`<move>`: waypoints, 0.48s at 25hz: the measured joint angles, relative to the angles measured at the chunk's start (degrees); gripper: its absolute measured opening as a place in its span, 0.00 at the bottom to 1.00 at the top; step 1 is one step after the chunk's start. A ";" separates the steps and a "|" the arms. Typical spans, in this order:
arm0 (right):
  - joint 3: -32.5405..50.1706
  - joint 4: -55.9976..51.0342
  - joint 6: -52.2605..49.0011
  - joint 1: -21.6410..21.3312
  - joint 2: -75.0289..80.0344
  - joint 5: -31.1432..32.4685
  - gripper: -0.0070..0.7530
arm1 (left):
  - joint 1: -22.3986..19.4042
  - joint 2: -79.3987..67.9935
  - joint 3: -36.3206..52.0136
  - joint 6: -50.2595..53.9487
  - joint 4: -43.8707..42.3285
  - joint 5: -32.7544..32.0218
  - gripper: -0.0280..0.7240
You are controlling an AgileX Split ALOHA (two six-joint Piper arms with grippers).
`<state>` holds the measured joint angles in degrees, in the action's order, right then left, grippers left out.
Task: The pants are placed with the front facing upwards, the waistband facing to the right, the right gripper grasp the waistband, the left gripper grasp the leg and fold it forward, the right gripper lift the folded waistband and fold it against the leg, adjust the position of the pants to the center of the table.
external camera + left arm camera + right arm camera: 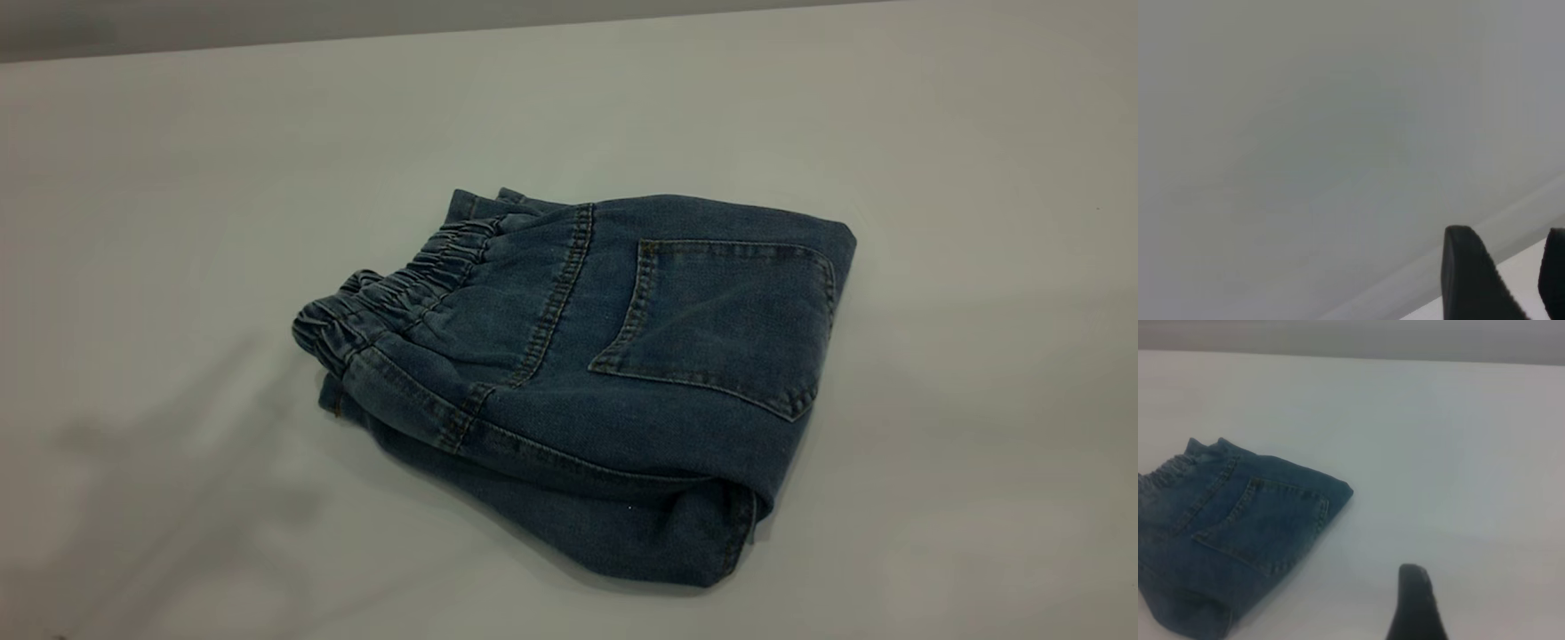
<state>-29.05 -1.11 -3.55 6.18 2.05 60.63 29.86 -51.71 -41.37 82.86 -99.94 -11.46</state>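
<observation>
Exterior view: you see the pants [613,373] folded into a compact bundle on the tabletop [978,222], waistband [400,289] toward the left, back pocket up; no arms visible.
Left wrist view: your left pincer [1521,280] is parted, over bare tabletop.
Right wrist view: your right pincer [1417,607] shows one finger, state unclear; pants lie nearby, probably nearer this arm.

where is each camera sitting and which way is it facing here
Exterior view: sits outside the rig, looking down at an angle on the folded pants, square back pocket up, waistband toward the view's left, on the table; no arm shows.
Left wrist view: sits on the left arm, facing bare pale surface; the left end effector has fingers apart.
Right wrist view: sits on the right arm, facing the table and pants; one finger shows.
Shared: exterior and right wrist views both show the pants and pocket.
</observation>
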 joint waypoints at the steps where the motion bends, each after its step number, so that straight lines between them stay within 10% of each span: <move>1: 0.06 -0.08 0.08 0.00 0.00 0.10 0.57 | 0.00 0.30 0.13 0.00 0.00 0.00 0.40; 12: 0.06 -0.28 1.30 0.00 0.00 0.28 0.57 | 0.00 0.49 0.24 0.58 0.05 0.35 0.40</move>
<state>-28.99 -1.39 -2.24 6.18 2.05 60.91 29.86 -51.22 -41.14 83.44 -99.89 -11.12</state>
